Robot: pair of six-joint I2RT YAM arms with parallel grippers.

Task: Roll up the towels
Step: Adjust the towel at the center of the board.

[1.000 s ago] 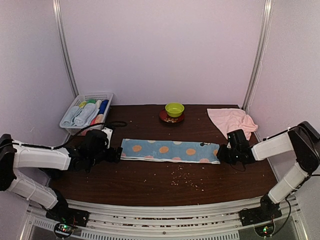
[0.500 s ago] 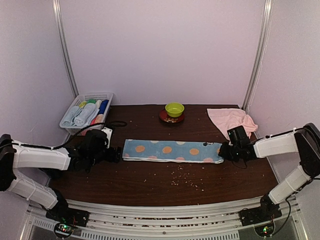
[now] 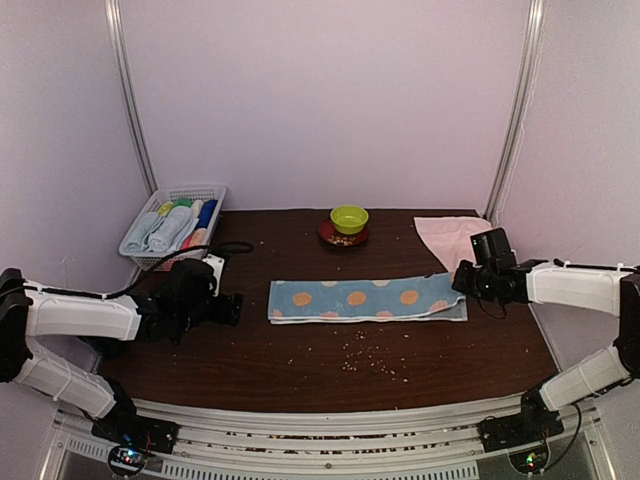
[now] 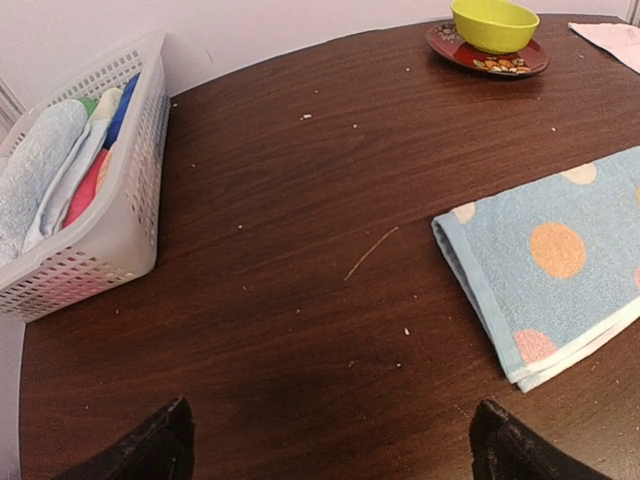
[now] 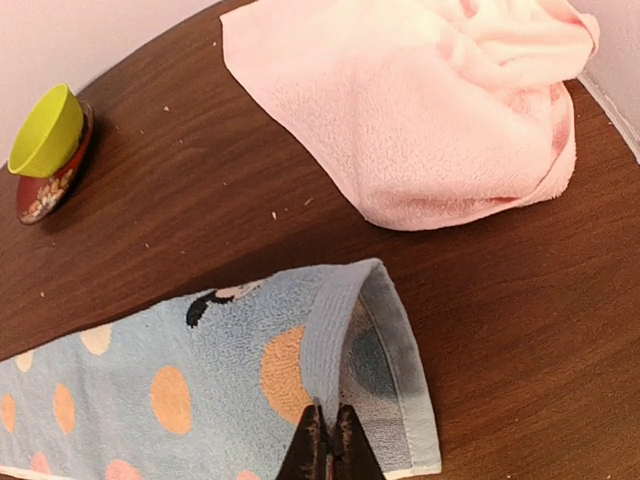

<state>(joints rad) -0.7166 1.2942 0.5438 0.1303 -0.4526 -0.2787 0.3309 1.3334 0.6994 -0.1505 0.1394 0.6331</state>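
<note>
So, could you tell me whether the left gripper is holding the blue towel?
No, the left gripper is open over the table, apart from the blue towel.

Flat on counter (image 3: 300,360), folded lengthwise, blue dotted towel (image 3: 368,298); right end raised, apparently curling over; pink towel (image 3: 452,238) crumpled at far right.

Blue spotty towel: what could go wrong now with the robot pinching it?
The right hand pinches only a thin fold at the edge of the blue towel, so it might slip out. The left hand is open and off the towel, so the whole towel may slide instead of rolling. Also, crumbs lie on the table close by and could get rolled inside.
</note>
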